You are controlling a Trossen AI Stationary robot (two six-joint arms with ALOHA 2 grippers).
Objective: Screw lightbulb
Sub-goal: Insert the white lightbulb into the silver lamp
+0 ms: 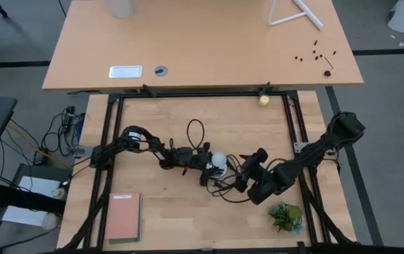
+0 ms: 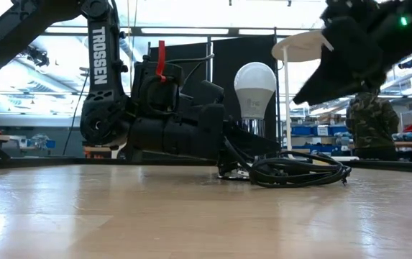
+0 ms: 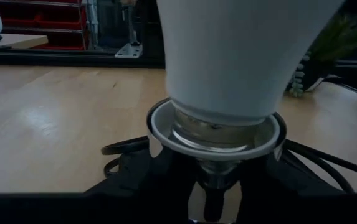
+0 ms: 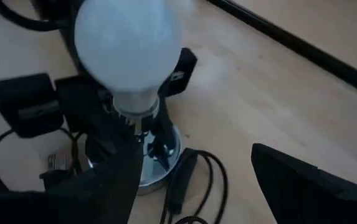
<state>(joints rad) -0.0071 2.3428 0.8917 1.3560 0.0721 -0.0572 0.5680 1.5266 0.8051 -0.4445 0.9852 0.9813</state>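
Observation:
The white lightbulb (image 2: 254, 86) (image 4: 128, 50) stands upright, its narrow base in a socket (image 3: 166, 134) that sits on a round silver disc (image 4: 166, 168) on the wooden table, near the middle. My left gripper (image 1: 203, 162) lies level from the table's left and is shut on the socket under the bulb. My right gripper (image 1: 247, 171) (image 4: 194, 149) hovers open above and to the right of the bulb, slanting down, and touches nothing. My left gripper clasps the socket's neck (image 4: 138, 121) just below the bulb between its two fingers. The fingers come level from the table's left side, low over the table. The socket stands upright on its silver disc, with the bulb above the fingers.
The socket's black cord (image 2: 299, 173) lies coiled on the table to the right of the disc, under my right gripper. A small green plant (image 1: 286, 215) stands near the front right, a pink book (image 1: 123, 215) at the front left, a yellowish ball (image 1: 264, 100) at the far edge.

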